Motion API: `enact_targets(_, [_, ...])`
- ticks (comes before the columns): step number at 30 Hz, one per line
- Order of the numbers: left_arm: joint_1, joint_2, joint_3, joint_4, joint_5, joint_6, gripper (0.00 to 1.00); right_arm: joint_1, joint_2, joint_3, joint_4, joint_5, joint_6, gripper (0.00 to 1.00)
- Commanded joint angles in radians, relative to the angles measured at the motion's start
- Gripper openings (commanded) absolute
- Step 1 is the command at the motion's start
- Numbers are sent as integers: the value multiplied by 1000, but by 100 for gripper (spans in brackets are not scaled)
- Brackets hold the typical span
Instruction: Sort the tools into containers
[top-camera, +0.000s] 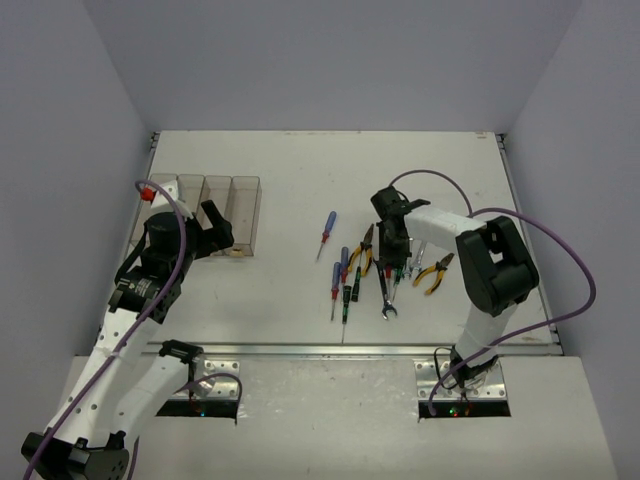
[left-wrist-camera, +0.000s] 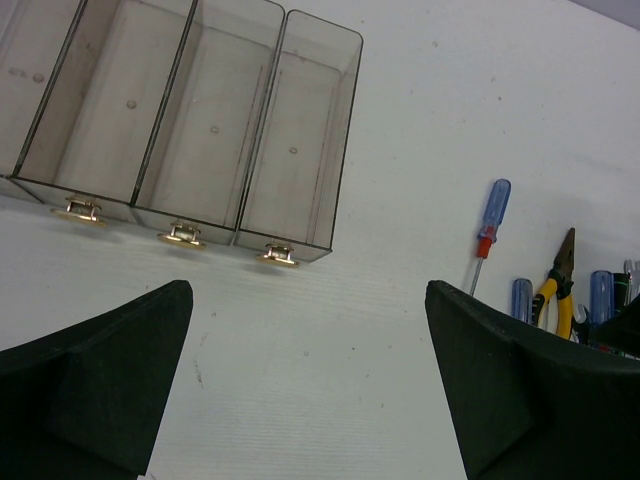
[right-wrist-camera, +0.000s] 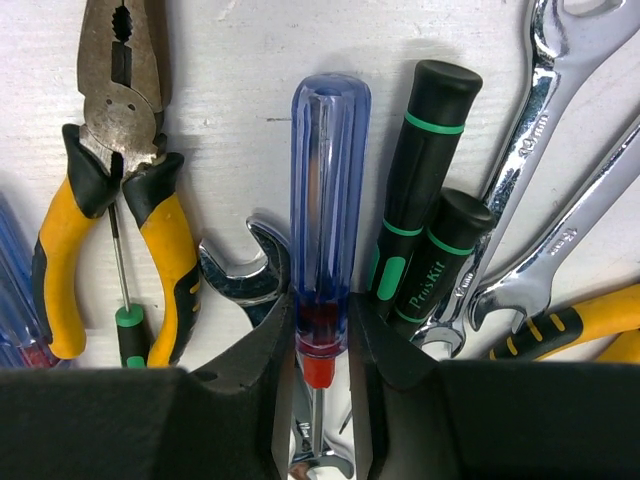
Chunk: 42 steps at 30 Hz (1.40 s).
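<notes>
- Right gripper (right-wrist-camera: 320, 345) clamps a blue screwdriver (right-wrist-camera: 328, 170) at the red collar, with the clear handle pointing away from the wrist camera.
- Beneath its shaft lies a wrench (right-wrist-camera: 238, 275), open end up; whether the screwdriver is lifted off it is hard to tell.
- Yellow pliers (right-wrist-camera: 120, 100) lie just left of it, nose pointing away, with a slim green driver (right-wrist-camera: 130, 335) between the handles.
- Two black-green screwdrivers (right-wrist-camera: 425, 190) lie just right of the gripped one, touching each other, with two more wrenches (right-wrist-camera: 535, 120) beyond them.
- Left gripper (left-wrist-camera: 308, 300) hangs wide open and holds nothing, over bare table (top-camera: 300, 170) near the front of the bins (left-wrist-camera: 345, 140).
- Four clear bins are joined in a row on the table's left side, well apart from the tool cluster right of centre.
- Between bins and cluster, a second blue screwdriver (top-camera: 326, 232) lies alone.
- At the cluster's right edge lie yellow pliers (top-camera: 434, 272).
</notes>
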Motion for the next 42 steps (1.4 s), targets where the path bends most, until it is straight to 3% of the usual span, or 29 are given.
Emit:
enact_targets(1, [12, 3, 5, 46, 8, 15, 100, 4, -3, 11, 32, 30, 22, 8])
enact_targets(6, [11, 16, 32, 40, 59, 9, 100, 6, -110, 19, -1, 20, 14, 1])
enact_targets(9, [11, 23, 43, 68, 205, -66, 100, 7, -207, 9, -9, -19, -8, 0])
enact_targets(12, [5, 25, -24, 267, 510, -163, 100, 7, -337, -32, 63, -153, -47, 0])
enact_targets(15, [-46, 50, -163, 687, 762, -358, 100, 7, -470, -128, 268, -525, -78, 0])
enact_targets(19, [-157, 141, -228, 985, 787, -506, 100, 9, -593, -244, 534, -875, -8, 0])
enact_targets(22, [-230, 202, -219, 1093, 750, -516, 99, 21, -641, -281, 672, -994, 84, 0])
enact_targets(27, [-316, 277, -187, 1135, 702, -504, 93, 46, -661, -272, 740, -1070, 128, 0])
enact_targets(31, [-359, 319, -152, 1129, 653, -489, 82, 66, -663, -258, 775, -1085, 152, 0])
enact_targets(35, [-392, 369, -123, 1132, 633, -484, 63, 110, -640, -231, 785, -1092, 150, 0])
enact_targets(38, [-403, 388, -107, 1121, 615, -477, 37, 125, -635, -226, 806, -1089, 153, 0])
enact_targets(42, [-403, 395, -84, 1075, 606, -458, 13, 126, -640, -229, 830, -1078, 161, 0])
